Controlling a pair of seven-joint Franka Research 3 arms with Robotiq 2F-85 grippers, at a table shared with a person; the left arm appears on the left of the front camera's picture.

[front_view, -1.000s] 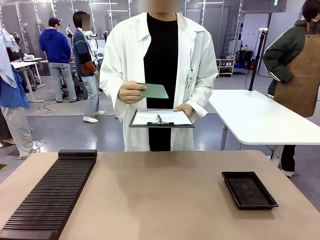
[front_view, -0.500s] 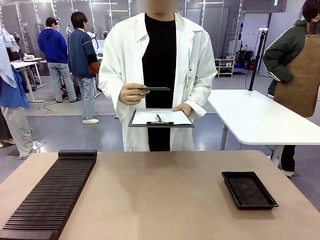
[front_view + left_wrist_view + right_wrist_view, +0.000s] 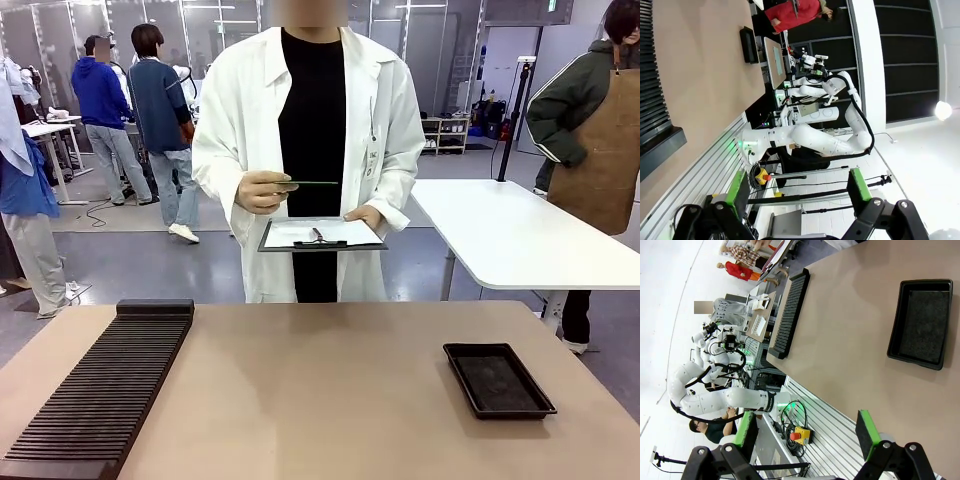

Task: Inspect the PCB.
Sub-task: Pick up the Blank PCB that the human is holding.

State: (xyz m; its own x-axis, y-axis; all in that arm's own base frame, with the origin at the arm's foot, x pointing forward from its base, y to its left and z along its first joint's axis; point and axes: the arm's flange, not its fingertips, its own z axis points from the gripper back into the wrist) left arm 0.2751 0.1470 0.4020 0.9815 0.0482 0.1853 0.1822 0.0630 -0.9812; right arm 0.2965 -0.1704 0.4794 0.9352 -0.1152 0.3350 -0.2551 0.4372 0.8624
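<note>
Front view shows you the change. The small thin green circuit board, the PCB (image 3: 312,183), showed its flat green face a second ago and now reads as a thin dark-green line, turned edge-on to you. The person in the white lab coat pinches it by one end in one hand (image 3: 262,190) at chest height. It is just above the dark clipboard with white paper (image 3: 320,236), which the other hand (image 3: 368,216) supports. The board is well apart from the tan table (image 3: 320,400). I judge that the person is tilting it to check its faces, so the inspection is under way in the person's hands, not yours.

In the left wrist view, the left gripper (image 3: 797,187) has its green-padded fingers spread wide with nothing between them. In the right wrist view, the right gripper (image 3: 806,432) is likewise released and empty. On the table, the shallow black rectangular tray (image 3: 497,379) and the long black ribbed rack (image 3: 100,395) sit where they did. You probably need only wait until the board is offered.
</note>
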